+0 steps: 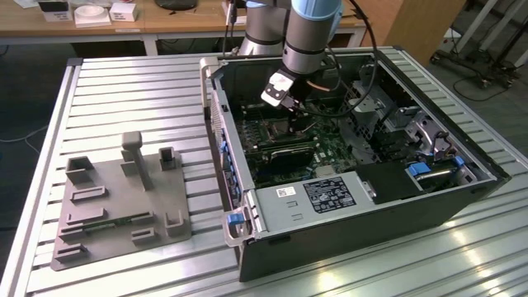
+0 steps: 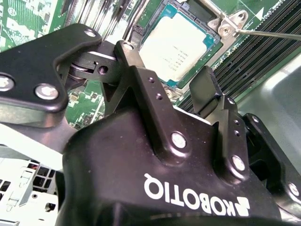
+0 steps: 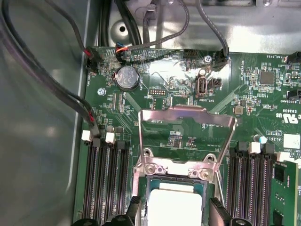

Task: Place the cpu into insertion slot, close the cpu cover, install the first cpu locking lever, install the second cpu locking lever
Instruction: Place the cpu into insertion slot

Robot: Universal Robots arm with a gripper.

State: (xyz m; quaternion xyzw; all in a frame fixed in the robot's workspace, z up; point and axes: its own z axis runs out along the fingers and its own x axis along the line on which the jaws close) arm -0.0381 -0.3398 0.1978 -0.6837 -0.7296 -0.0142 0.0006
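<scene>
- Grey-and-blue jointed robot arm: reaching steeply down into the open dark metal computer case, wrist over the green circuit board.
- Black two-fingered gripper: jaws spread wide, holding nothing; black fingers standing one on each side of the chip, with a narrow gap visible at each side in the first wrist view.
- Small flat square silvery-grey cpu: lying flat and level inside the square silver-rimmed insertion slot, green border showing around its pale face.
- Thin silver hinged cpu cover: raised upright on its hinge just beyond the slot, board visible through its window.
- Thin bare metal lever rod: beside one corner of the slot, angled outward.
- Long narrow black memory slots: banks close on both flanks of the slot, leaving little side room for the fingers.
- Grey case wall with black cables: beyond one bank.
</scene>
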